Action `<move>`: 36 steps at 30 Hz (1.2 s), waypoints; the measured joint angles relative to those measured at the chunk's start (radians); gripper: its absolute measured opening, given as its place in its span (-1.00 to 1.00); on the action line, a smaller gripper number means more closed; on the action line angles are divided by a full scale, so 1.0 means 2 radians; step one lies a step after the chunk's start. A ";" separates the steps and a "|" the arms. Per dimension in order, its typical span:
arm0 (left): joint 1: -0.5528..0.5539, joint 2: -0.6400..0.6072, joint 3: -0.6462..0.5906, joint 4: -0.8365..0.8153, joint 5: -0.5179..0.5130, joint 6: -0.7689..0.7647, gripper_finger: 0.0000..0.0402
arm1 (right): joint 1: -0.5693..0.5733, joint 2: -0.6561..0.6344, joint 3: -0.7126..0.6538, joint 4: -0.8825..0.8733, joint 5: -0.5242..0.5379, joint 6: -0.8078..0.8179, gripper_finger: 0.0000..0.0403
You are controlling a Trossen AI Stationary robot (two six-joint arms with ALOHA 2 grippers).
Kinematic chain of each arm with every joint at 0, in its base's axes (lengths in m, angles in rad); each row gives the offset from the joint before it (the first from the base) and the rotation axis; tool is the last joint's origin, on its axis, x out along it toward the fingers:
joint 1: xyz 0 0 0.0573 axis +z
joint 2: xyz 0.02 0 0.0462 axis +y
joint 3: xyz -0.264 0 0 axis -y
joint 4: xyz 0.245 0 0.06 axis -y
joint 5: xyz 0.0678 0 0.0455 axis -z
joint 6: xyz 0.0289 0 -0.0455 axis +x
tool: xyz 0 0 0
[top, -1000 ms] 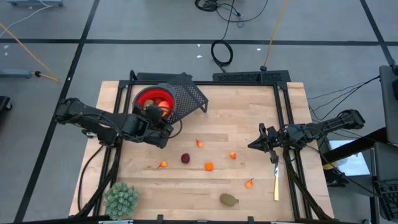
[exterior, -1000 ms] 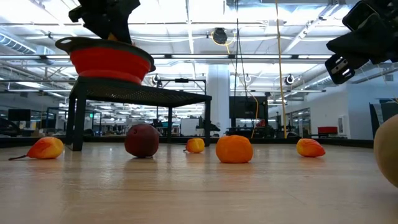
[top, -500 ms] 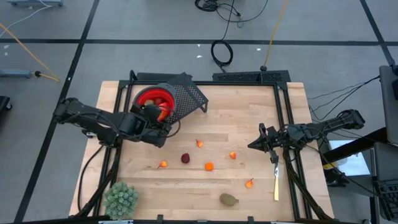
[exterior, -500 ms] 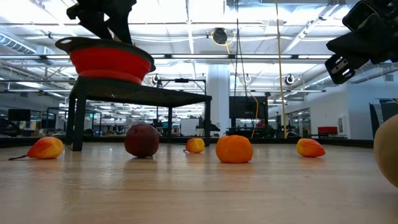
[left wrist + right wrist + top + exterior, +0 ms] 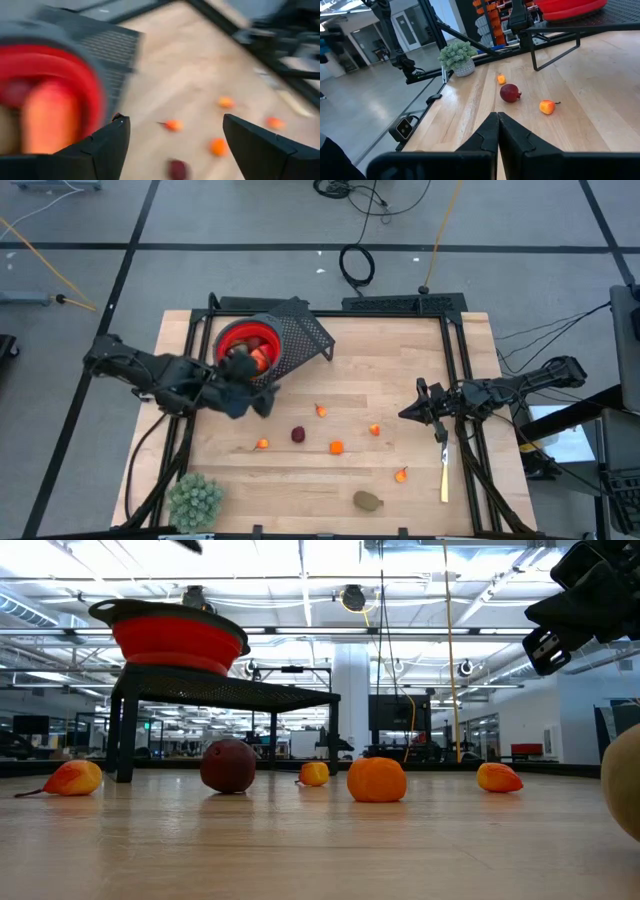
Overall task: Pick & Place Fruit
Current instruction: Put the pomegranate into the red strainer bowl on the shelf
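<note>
The red bowl [image 5: 247, 338] stands on a black mesh stand [image 5: 305, 332] at the table's far left. It holds a red-orange piece of fruit [image 5: 261, 358] and a darker one [image 5: 238, 361]. My left gripper [image 5: 262, 393] hangs open above the table, just on the near side of the bowl, with nothing between its fingers [image 5: 175, 145]. Loose fruit lies on the wood: a dark red ball [image 5: 298, 434], small orange pieces [image 5: 336, 447] and a brownish-green oval [image 5: 368, 500]. My right gripper [image 5: 408, 412] waits shut at the table's right [image 5: 497, 131].
A pale green spiky plant [image 5: 195, 500] stands at the near left corner. A long yellow piece [image 5: 444, 470] lies near the right rail. More small orange bits [image 5: 320, 410] [image 5: 374, 430] [image 5: 402, 474] [image 5: 262, 444] are scattered over the middle of the table.
My left gripper has opened wider over the bowl. It has then risen out of the low view and drawn back from the bowl toward the table's near edge. The red-orange piece stays in the bowl.
</note>
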 joint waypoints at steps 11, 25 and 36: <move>-0.091 0.031 0.000 0.170 0.024 -0.008 0.34 | 0.000 0.000 0.000 0.000 0.000 -0.002 -1.00; -0.104 0.141 -0.001 0.224 0.075 -0.136 0.20 | 0.000 0.000 0.000 -0.003 -0.002 -0.002 -1.00; -0.089 0.195 -0.001 0.150 0.141 -0.255 0.08 | 0.000 0.000 0.000 -0.004 -0.002 -0.006 -1.00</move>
